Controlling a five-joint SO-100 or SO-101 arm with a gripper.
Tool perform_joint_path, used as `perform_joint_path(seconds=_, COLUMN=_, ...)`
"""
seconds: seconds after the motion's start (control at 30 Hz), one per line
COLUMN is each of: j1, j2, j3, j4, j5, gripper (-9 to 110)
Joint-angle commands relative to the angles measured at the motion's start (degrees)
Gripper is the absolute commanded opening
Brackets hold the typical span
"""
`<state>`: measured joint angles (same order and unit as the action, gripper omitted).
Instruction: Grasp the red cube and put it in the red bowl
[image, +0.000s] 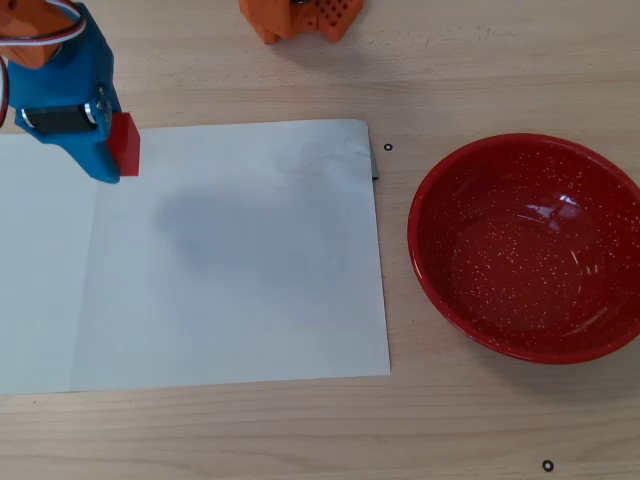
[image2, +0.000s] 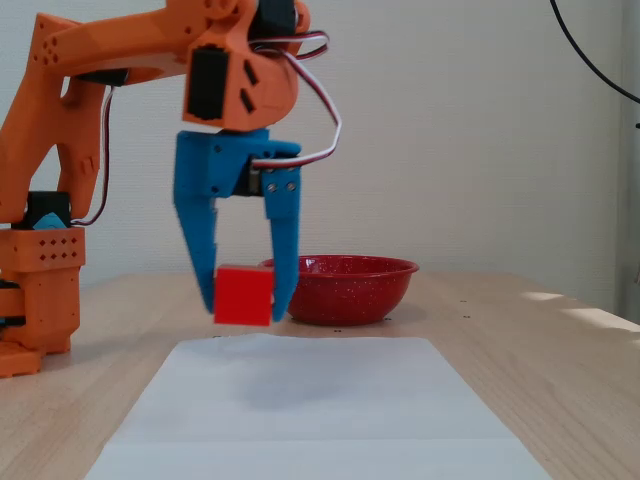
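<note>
The small red cube hangs in the air above the white paper, clamped between the blue fingers of my gripper, which is shut on it. From above, the red cube shows at the top left, beside the blue gripper. The big red bowl with white speckles rests on the table at the right in the overhead view. In the fixed view the red bowl stands behind the cube, farther away, and is empty.
A white paper sheet covers the left and middle of the wooden table. The orange robot base sits at the top edge in the overhead view; the orange base rises at the left in the fixed view.
</note>
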<state>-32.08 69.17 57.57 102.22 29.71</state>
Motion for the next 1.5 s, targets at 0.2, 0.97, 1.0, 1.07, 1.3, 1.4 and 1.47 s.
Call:
perform_joint_path(seconds=0.2, j1=9.23, j2=12.57, j3=-9.67, j4=5.27, j5=-5.98, gripper=0)
perform_joint_path(seconds=0.97, j1=43.51, j2=19.25, j3=-17.05, j4=8.00, j5=-23.82, gripper=0)
perform_joint_path(seconds=1.0, j1=45.53, j2=19.25, j3=-17.31, j4=7.73, j5=-24.87, gripper=0)
perform_joint_path(seconds=1.07, j1=49.57, j2=19.25, j3=-17.58, j4=6.86, j5=-26.81, gripper=0)
perform_joint_path(seconds=1.3, j1=61.79, j2=18.37, j3=-16.87, j4=0.18, j5=-33.22, gripper=0)
perform_joint_path(seconds=1.4, j1=65.48, j2=18.02, j3=-14.59, j4=-4.22, j5=-34.89, gripper=0)
perform_joint_path(seconds=1.47, j1=67.32, j2=17.93, j3=-12.04, j4=-7.91, j5=-35.60, gripper=0)
